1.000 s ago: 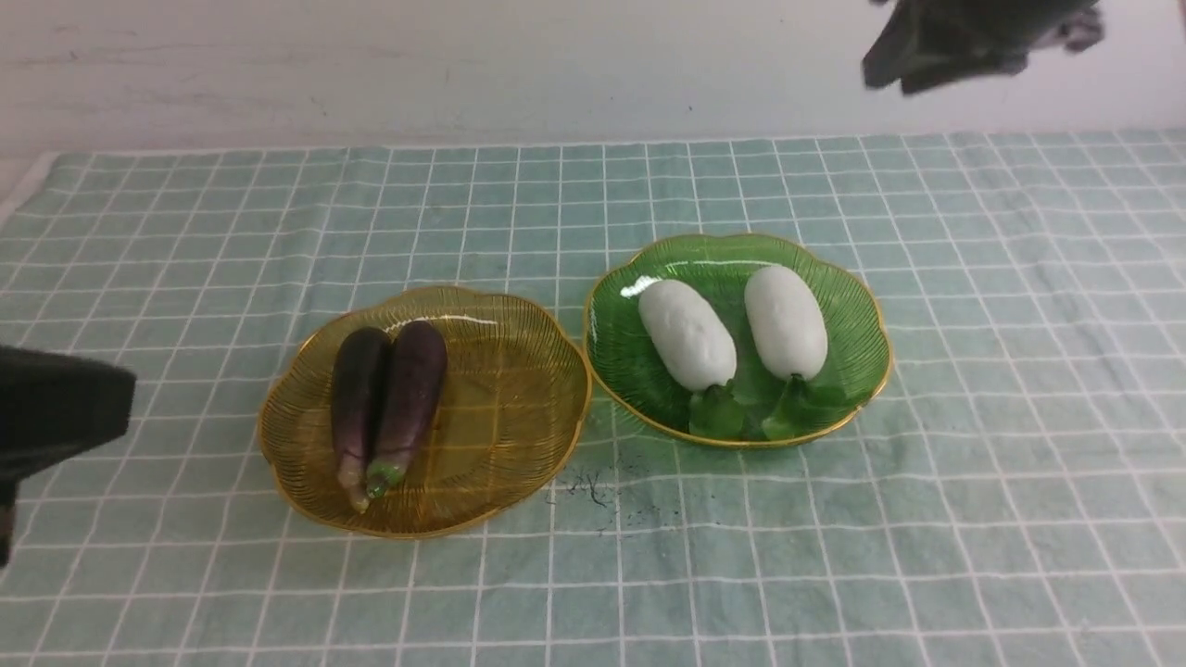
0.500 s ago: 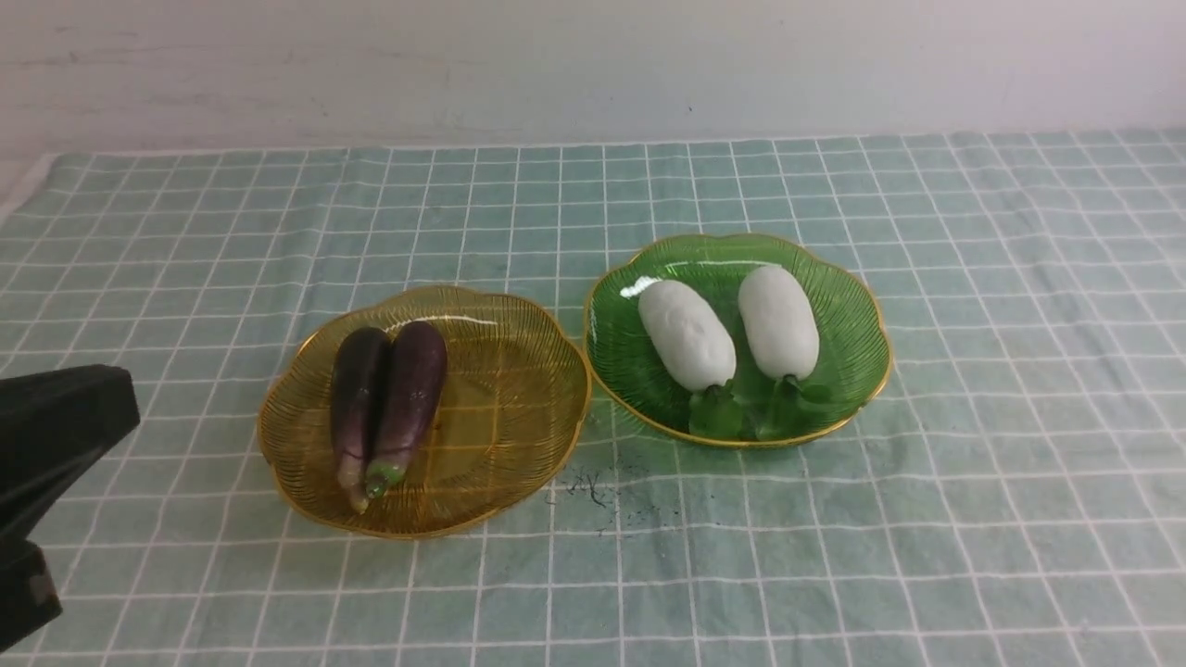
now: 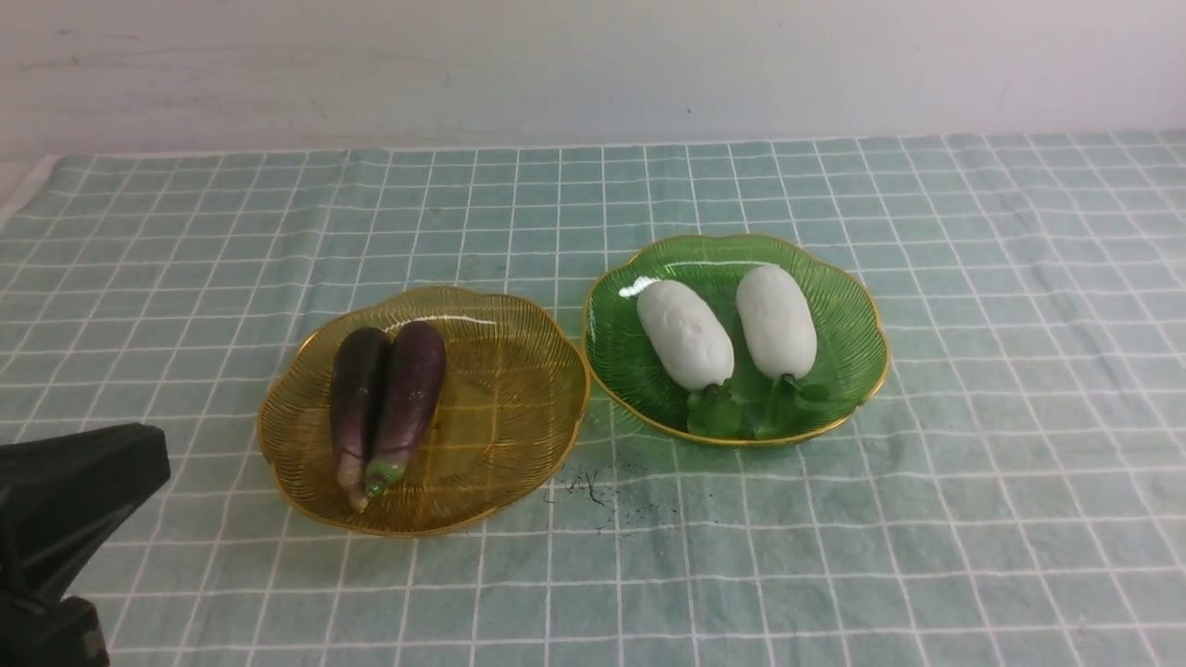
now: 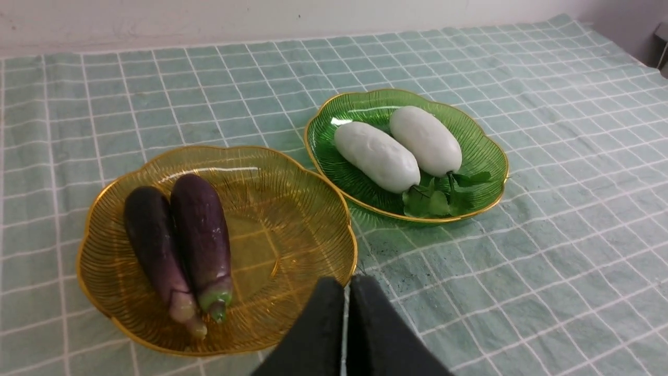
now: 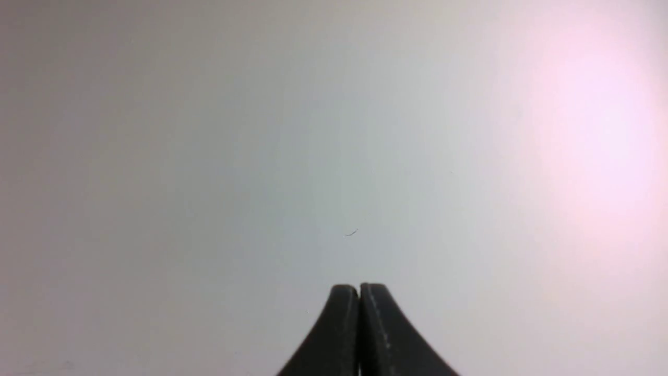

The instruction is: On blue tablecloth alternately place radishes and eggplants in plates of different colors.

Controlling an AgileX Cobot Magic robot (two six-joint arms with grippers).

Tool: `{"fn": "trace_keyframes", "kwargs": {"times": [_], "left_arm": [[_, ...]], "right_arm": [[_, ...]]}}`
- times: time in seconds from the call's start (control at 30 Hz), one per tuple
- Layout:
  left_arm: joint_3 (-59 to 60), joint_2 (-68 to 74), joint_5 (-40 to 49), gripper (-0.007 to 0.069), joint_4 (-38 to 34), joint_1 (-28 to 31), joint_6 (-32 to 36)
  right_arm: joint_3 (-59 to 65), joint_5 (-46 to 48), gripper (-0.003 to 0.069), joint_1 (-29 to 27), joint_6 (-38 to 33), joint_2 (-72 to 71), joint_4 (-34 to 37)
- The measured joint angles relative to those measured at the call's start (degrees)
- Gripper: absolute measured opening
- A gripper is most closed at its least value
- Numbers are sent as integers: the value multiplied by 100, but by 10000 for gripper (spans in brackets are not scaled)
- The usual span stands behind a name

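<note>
Eggplants (image 3: 412, 389), two on amber plate (image 3: 510, 408), radishes (image 3: 686, 333), two on green plate (image 3: 848, 324)

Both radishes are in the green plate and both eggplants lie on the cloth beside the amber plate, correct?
Not quite. The eggplants lie inside the amber plate, side by side, not on the cloth beside it; the front view shows this. Both radishes are in the green plate, as you said.
</note>
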Motion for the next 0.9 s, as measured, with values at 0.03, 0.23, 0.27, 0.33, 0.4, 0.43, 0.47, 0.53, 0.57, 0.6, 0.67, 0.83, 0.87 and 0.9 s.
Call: {"fn": "trace_keyframes", "kwargs": {"times": [0.03,0.23,0.27,0.33,0.4,0.43,0.47,0.53,0.57,0.6,0.67,0.83,0.87,0.9], "left_arm": [[80,-95,-37,-8,9,0,9],[627,-1014,-138,-8,14,0,14],[707,-1152,-138,-8,14,0,14],[787,-1338,-124,-8,14,0,14],[824,-1503,-73,-8,14,0,14],[824,-1571,-68,-8,14,0,14],[828,-1600,-46,-8,14,0,14],[828,-1632,-11,-8,14,0,14],[828,-1638,36,-8,14,0,14],[828,-1638,42,-8,14,0,14],[828,-1638,42,-8,14,0,14],[828,-1638,42,-8,101,0,133],[828,-1638,42,-8,155,0,186],[828,-1638,37,-8,163,0,200]], "right_arm": [[4,1,-14,0,-16,0,-13],[7,22,-14,0,-33,0,-68],[10,34,-14,0,-33,0,-68],[10,34,-14,0,-33,0,-68],[10,41,-14,0,-33,0,-68],[10,41,-14,0,-33,0,-68],[10,41,-14,0,-33,0,-68],[10,41,-14,0,-33,0,-68],[10,41,-14,0,-33,0,-68],[10,41,-14,0,-33,0,-68],[10,41,-14,0,-33,0,-68],[10,41,-14,0,-33,0,-68],[10,41,-14,0,-33,0,-68],[10,41,-14,0,-33,0,-68]]}}
